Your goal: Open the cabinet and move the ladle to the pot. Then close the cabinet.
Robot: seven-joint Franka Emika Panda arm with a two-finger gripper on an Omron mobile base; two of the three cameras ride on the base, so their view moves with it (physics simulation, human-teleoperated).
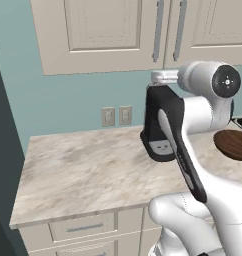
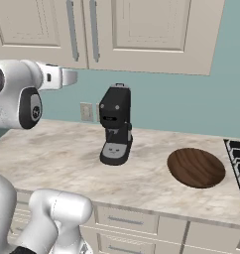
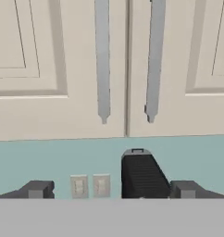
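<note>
The cabinet [image 3: 127,69] up on the wall has both doors shut, so nothing is done yet, and the robot's gripper [image 3: 109,189] is wide open, holding nothing, pointing up at the two long handles [image 3: 102,60].

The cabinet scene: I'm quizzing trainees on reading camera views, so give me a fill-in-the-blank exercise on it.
1. Both doors of the cabinet are ____.
2. Each door carries a long grey bar handle that runs ____.
3. On the counter, the black coffee machine stands to the ____ of the brown wooden board in the right base view.
4. The jaws of the gripper stand ____.

Missing words: closed; vertically; left; open
</note>
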